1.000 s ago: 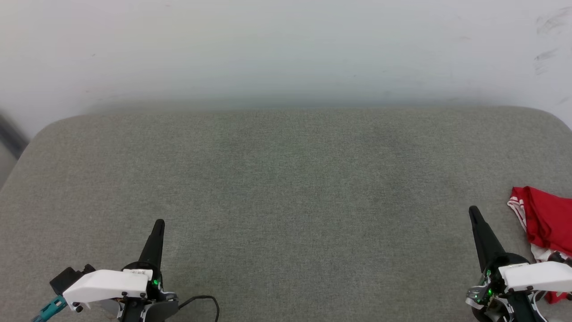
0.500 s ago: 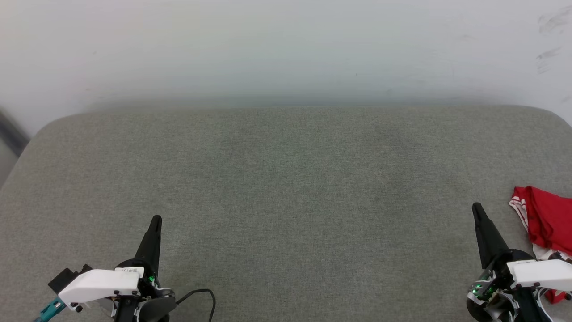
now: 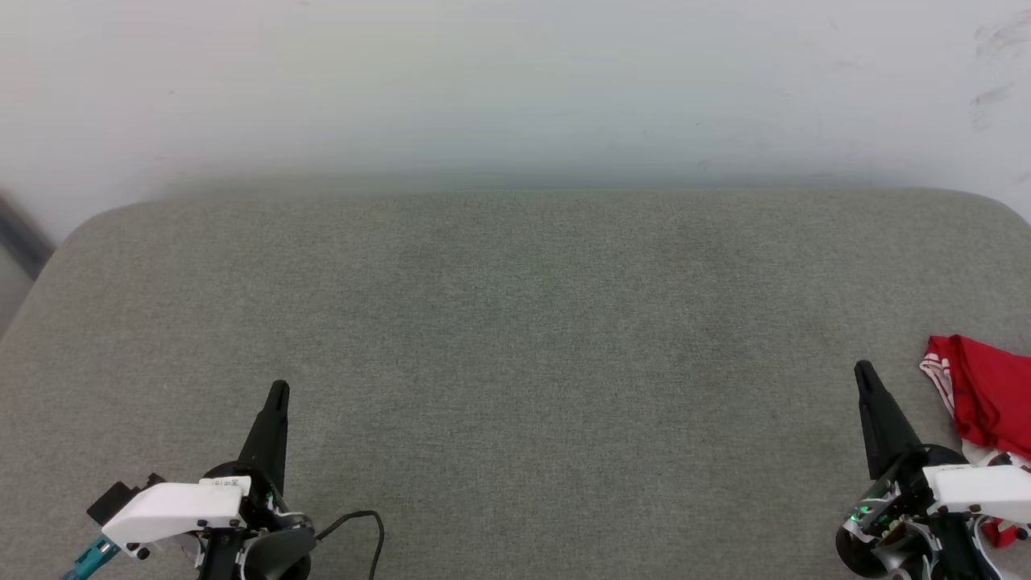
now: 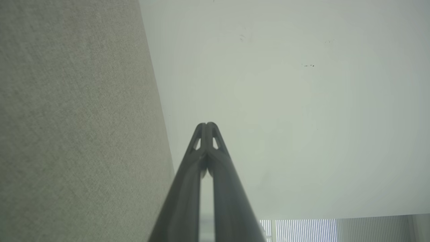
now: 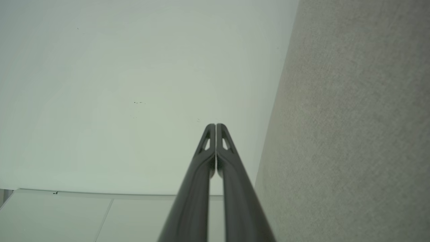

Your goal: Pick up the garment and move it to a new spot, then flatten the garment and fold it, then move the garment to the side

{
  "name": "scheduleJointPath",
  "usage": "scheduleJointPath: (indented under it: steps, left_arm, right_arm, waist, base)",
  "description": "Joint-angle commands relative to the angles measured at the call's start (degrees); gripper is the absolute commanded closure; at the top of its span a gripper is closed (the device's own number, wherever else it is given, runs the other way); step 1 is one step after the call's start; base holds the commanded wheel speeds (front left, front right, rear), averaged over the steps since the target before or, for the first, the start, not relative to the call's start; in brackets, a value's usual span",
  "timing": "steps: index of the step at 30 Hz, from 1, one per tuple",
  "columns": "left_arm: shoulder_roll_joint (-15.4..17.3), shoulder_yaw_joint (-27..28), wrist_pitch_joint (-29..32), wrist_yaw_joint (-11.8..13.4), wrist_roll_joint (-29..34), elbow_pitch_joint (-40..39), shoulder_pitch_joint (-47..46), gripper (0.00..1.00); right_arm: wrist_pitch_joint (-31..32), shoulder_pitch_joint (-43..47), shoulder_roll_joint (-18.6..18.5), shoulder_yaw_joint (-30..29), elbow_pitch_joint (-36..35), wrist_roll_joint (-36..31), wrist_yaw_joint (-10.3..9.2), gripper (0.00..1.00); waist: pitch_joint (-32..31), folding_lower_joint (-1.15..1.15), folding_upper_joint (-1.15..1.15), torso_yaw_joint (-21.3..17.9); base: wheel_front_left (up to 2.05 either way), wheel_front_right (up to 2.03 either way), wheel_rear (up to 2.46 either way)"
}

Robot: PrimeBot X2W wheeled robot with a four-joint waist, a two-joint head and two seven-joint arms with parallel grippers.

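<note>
Both arms shift slightly; my left gripper (image 3: 277,388) and right gripper (image 3: 863,367) stay clenched, empty; garment (image 3: 987,395) lies bunched beside the right.

Left tool (image 4: 206,125) closed, empty; grey cushion (image 4: 74,127) beside; pale wall (image 4: 302,117).

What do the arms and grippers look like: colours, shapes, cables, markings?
The left gripper and right gripper have long, tapering dark fingers with slotted tips. Each wrist carries a white cover. The right wrist shows green lights; a black cable and teal connector sit by the left.
</note>
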Motion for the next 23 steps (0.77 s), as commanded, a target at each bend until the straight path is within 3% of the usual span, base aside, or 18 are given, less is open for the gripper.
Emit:
scheduleJointPath:
  steps: [1, 23]
  left_arm:
    - [-0.1, 0.2, 0.2, -0.2, 0.0, 0.0, -0.5, 1.0]
    - [-0.1, 0.2, 0.1, -0.2, -0.1, 0.0, -0.5, 1.0]
  right_arm:
    - [0.3, -0.7, 0.2, -0.1, 0.1, 0.0, 0.0, 1.0]
    - [0.5, -0.7, 0.4, -0.5, 0.1, -0.4, 0.0, 1.0]
  waist:
    - [0.0, 0.0, 0.0, 0.0]
    - [0.0, 0.0, 0.0, 0.0]
  base:
    - [0.0, 0.0, 0.0]
    - [0.0, 0.0, 0.0]
